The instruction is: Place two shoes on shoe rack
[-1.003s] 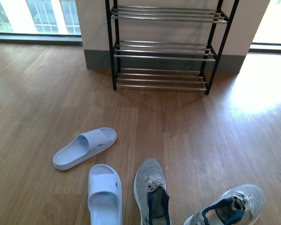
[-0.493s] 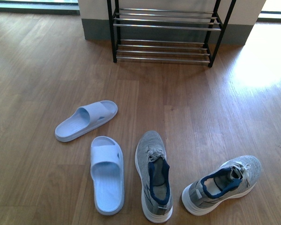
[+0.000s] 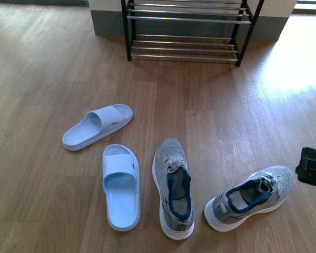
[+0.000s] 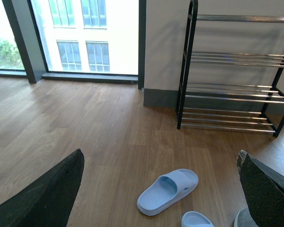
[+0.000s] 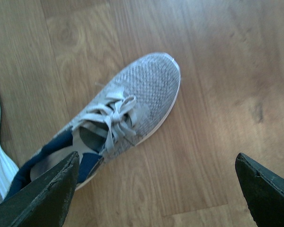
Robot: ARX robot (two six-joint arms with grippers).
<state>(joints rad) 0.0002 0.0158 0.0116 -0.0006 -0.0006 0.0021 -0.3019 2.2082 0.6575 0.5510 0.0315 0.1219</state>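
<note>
- Front view: the right gripper [image 3: 310, 166] poked in at the right edge, just beside the toe of the right-hand grey sneaker [image 3: 251, 197]. Too little of it showed here to call it open or closed. That sneaker sat on the wooden floor [image 3: 42, 79] on a diagonal, with its toe out toward the robot's right and its heel angled back toward the other grey sneaker [image 3: 172, 187]. The nearer pale blue slide [image 3: 121, 185] was further to the robot's left, and the shoe rack [image 3: 184, 31] stood well apart, straight ahead. The left arm wasn't in shot, so the right arm looked like the obvious one for this shoe.
- Left wrist view: the left gripper [image 4: 159, 189] had its jaws spread wide with nothing in them. It looked out over the angled pale blue slide [image 4: 168, 190] toward the rack [image 4: 234, 71].
- Right wrist view: the right gripper's fingers [image 5: 42, 198] were wide apart and empty. The sneaker [image 5: 128, 106] lay laces-up just ahead of them, its long axis skewed against the line between the fingers. It probably needed a wrist twist to pinch across the width.
</note>
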